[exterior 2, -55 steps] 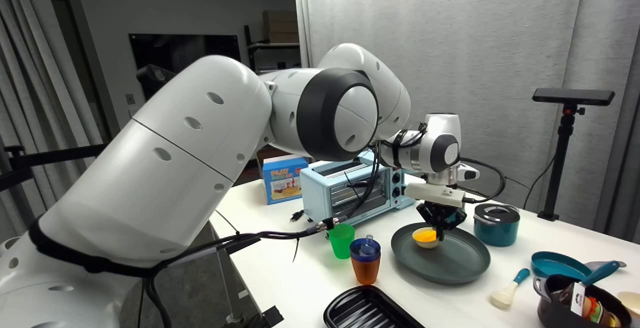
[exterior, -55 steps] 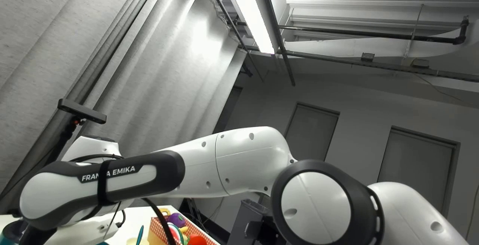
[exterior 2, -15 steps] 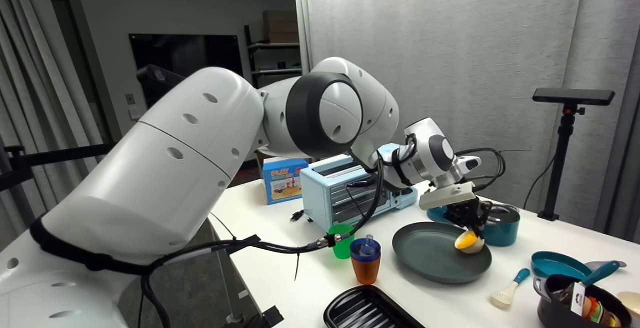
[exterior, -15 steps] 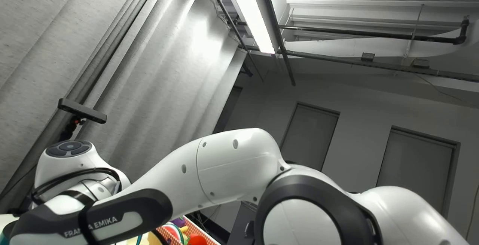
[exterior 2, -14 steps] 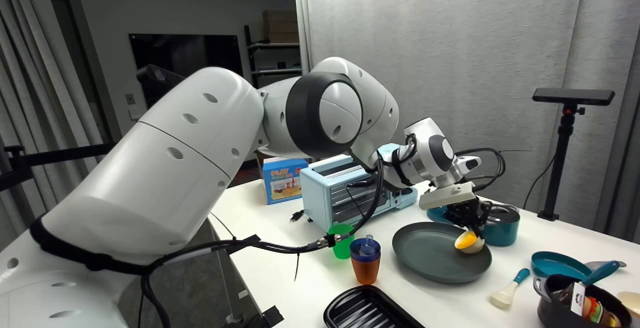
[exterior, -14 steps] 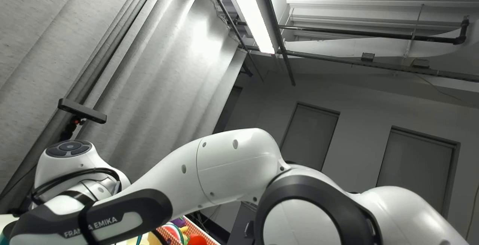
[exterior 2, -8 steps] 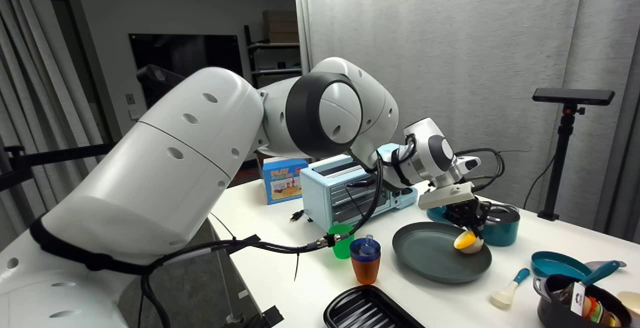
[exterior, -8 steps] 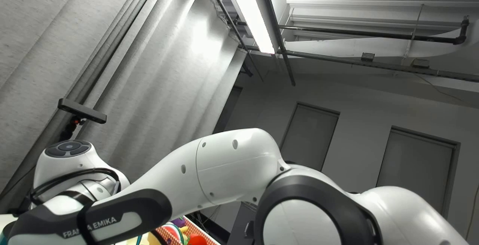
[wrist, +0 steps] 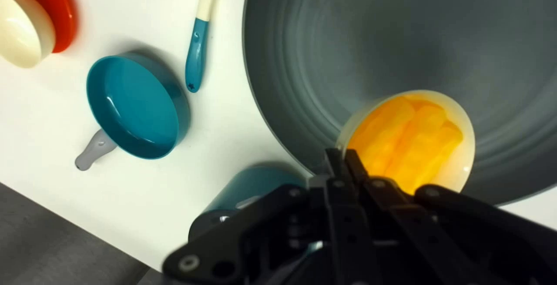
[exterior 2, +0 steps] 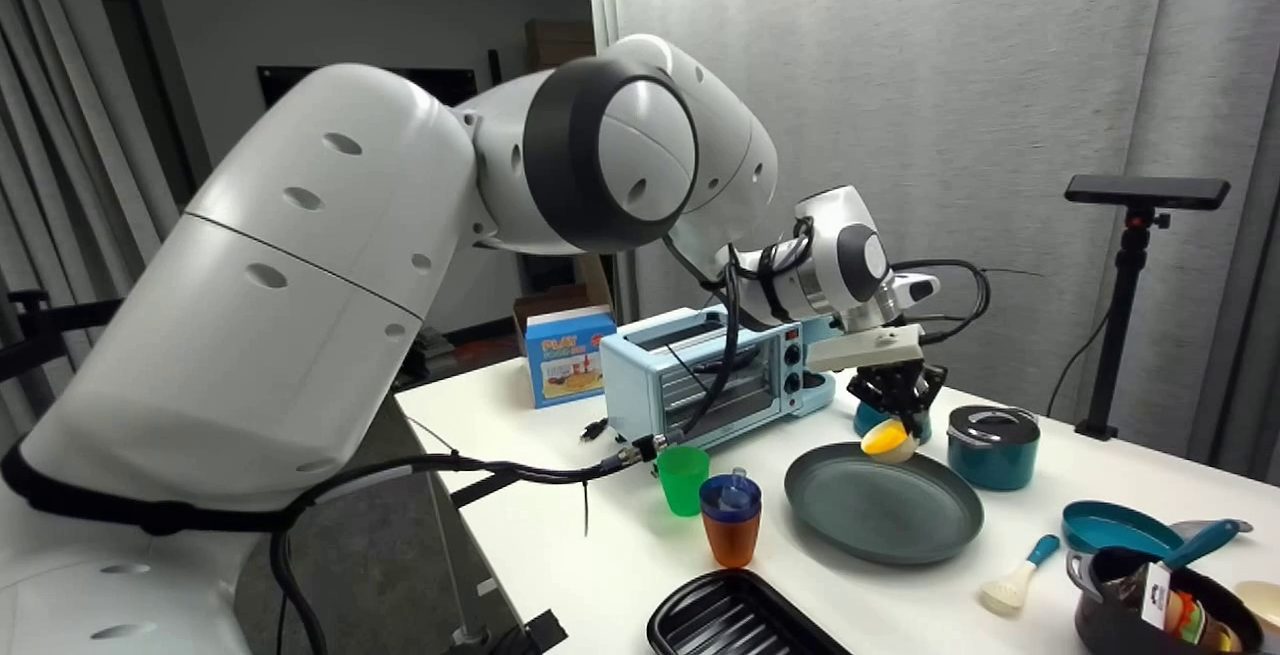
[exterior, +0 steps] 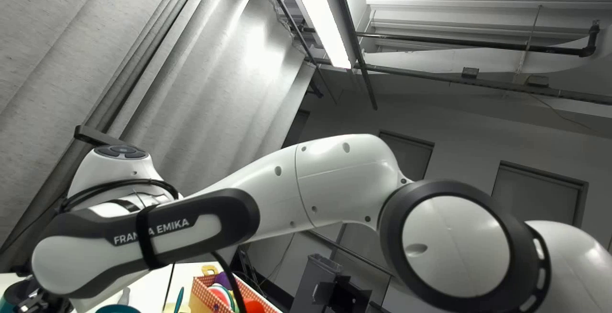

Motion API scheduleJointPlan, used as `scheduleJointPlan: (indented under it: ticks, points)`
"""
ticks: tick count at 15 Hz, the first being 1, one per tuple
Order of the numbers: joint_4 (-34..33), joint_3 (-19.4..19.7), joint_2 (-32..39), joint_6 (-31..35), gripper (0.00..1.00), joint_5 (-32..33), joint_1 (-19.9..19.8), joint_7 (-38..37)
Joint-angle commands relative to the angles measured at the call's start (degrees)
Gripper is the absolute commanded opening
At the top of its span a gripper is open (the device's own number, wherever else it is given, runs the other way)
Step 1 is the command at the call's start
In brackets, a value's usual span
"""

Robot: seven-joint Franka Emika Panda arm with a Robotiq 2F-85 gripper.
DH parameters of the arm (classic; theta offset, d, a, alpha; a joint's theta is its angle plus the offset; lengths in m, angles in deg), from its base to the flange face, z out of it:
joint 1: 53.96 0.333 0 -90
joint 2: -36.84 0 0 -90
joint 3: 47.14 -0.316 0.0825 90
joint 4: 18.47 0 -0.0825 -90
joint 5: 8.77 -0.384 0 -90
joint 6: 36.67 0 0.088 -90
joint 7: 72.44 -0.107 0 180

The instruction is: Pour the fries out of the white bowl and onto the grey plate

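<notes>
The white bowl (wrist: 464,156) hangs tilted over the grey plate (wrist: 304,54), with several yellow-orange fries (wrist: 400,139) inside it. My gripper (wrist: 342,152) is shut on the bowl's rim, one fingertip inside the wall and one outside. In an exterior view the bowl (exterior 2: 897,454) shows above the plate's far edge, its mouth facing the camera, and the fries (exterior 2: 884,437) are still inside. No fries show on the plate (exterior 2: 870,515). From another angle only a dark part of the gripper shows at the bottom left, and bowl and plate are out of view.
A teal lidded pot (exterior 2: 990,463) stands close beside the plate. Around it are a turquoise pan (wrist: 135,106), a slotted spoon (exterior 2: 1008,590), a black ribbed tray (exterior 2: 740,620), an orange cup (exterior 2: 732,540), a green cup (exterior 2: 683,483) and a light-blue toaster oven (exterior 2: 690,375).
Over the last half second the arm has lifted and carried the bowl up and leftward in an exterior view, away from the plate's right side. Earlier the bowl moved right and tipped. The grip holds.
</notes>
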Motion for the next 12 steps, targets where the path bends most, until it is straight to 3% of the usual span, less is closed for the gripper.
scheduleJointPlan:
  ticks: [1, 8, 12]
  points:
    - [3.8, 0.8, -4.2, -1.5, 0.01, 2.3, 0.9, -1.1]
    - [5.2, 5.2, -4.4, -1.5, 0.01, 15.0, 3.9, -6.6]
    - [5.4, 7.0, -4.2, -1.0, 0.01, 26.3, 5.4, -11.5]
